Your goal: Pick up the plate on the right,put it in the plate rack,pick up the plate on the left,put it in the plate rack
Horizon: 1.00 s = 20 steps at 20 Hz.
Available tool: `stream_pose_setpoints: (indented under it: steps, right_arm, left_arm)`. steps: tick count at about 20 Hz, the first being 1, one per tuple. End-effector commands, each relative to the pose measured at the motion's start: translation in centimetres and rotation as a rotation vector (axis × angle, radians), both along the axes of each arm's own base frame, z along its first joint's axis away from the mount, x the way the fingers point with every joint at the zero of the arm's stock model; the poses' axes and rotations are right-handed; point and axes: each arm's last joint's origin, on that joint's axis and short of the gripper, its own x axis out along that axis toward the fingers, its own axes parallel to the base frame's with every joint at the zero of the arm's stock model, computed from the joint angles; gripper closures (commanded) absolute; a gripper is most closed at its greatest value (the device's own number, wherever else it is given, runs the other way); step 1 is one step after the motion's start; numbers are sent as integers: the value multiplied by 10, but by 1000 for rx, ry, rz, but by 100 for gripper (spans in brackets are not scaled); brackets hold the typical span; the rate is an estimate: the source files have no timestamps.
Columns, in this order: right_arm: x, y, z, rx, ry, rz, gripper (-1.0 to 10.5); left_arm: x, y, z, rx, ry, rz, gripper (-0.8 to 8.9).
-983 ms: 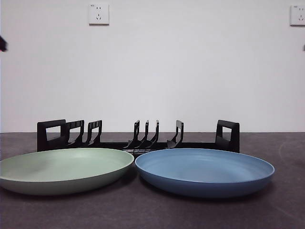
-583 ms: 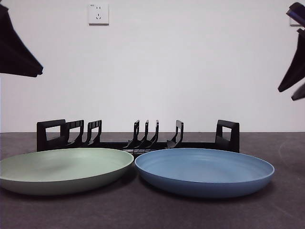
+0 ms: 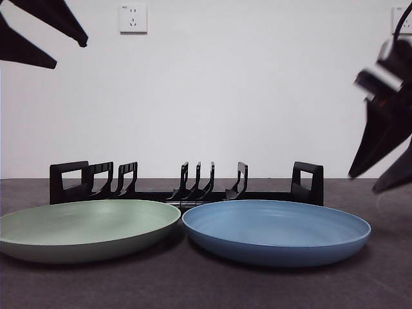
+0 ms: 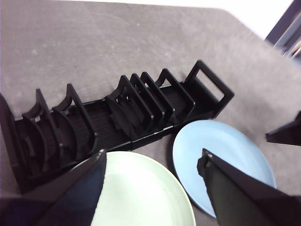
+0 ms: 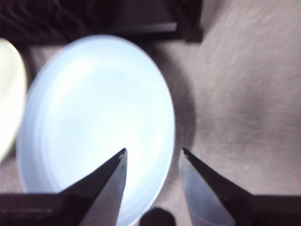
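A blue plate (image 3: 277,230) lies on the right of the dark table, a green plate (image 3: 87,226) on the left, their rims nearly touching. Behind them stands the empty black plate rack (image 3: 187,187). My right gripper (image 3: 381,183) is open and hangs above the blue plate's right rim; in the right wrist view the gripper (image 5: 153,155) straddles the rim of the blue plate (image 5: 94,117). My left gripper (image 3: 71,55) is open, high at the upper left, above the green plate (image 4: 141,193) and the rack (image 4: 117,113).
A white wall with two sockets (image 3: 133,18) stands behind the table. Bare dark tabletop (image 3: 206,283) runs in front of the plates and to the right of the blue one.
Both arms have come into view from the top corners. The right gripper has dropped toward the blue plate's right edge; the left one has moved in a little. The plates and rack have not moved.
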Motion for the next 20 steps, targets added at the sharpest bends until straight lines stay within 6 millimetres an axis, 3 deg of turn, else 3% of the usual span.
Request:
stream_pose_setpoints:
  steps: [1, 7, 10, 12, 16, 20]
  right_arm:
    - [7, 6, -13, -23, 26, 18, 757]
    - [16, 15, -38, -77, 77, 16, 764]
    - [17, 15, -43, -80, 105, 6, 949]
    - [17, 15, -42, -73, 107, -10, 959]
    - [14, 14, -26, -36, 73, -54, 959]
    - [3, 12, 12, 3, -9, -79, 959]
  left_arm:
    - [-1, -7, 0, 47, -19, -25, 480]
    - [-1, -21, -7, 95, 3, -47, 480]
    - [0, -26, -10, 113, 8, -70, 480]
    - [-1, -28, -10, 126, 3, -87, 480]
    - [-5, -37, -11, 216, -72, -201, 480]
    - [-21, -59, -13, 344, -182, -414, 482]
